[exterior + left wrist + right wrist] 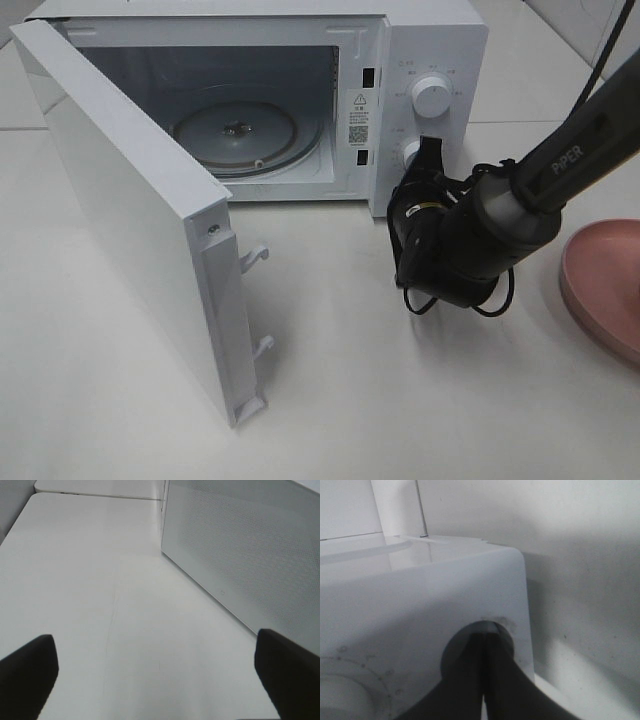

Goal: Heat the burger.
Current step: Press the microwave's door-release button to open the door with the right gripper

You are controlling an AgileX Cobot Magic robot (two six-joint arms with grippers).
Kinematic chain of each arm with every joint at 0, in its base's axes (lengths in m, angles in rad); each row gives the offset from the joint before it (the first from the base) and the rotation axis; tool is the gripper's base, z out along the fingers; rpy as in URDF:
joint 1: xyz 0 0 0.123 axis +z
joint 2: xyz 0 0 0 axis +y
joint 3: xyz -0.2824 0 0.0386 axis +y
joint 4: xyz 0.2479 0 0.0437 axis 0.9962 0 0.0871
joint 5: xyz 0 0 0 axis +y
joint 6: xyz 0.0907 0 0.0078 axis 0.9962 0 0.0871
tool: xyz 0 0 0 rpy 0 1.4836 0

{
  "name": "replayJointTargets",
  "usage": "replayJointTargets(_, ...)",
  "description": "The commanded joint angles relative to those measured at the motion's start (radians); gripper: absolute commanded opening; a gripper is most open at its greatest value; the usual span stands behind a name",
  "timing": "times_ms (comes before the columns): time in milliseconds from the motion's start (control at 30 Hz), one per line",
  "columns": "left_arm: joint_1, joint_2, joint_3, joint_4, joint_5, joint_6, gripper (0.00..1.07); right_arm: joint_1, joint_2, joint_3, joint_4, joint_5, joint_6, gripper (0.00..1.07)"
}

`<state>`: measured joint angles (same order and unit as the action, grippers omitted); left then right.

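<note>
Hanging wide open at left is the microwave door (130,210). Beside the microwave's outer wall (240,555), the left gripper (155,680) is holding its jaws wide and empty over the table (100,580). The right gripper (430,152) is pointing, jaws pinched shut, just beside the lower knob (408,153). The pink plate (605,285) is sitting rightmost. The burger's whereabouts cannot be told.

PiPER – right arm (572,158), warning triangle (360,100) – microwave (440,45)

Burger out of sight in every view. White microwave (440,45) sitting upright, door (120,200) swung wide open to the left, round glass plate (237,135) lying flat inside.
</note>
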<state>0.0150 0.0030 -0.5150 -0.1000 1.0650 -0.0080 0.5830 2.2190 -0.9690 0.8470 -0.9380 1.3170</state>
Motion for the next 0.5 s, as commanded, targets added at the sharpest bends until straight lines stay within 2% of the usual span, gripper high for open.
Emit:
replayJointTargets(33, 0.001, -0.005, 0.0, -0.005, 0.002, -0.006, 1.0, -0.021, 0.004, -0.027, -0.252, -0.085, -0.001, 0.0)
replayJointTargets(500, 0.001, -0.005, 0.0, -0.005, 0.002, -0.007, 1.0, -0.021, -0.044, 0.082, -0.278, -0.045, 0.005, 0.0)
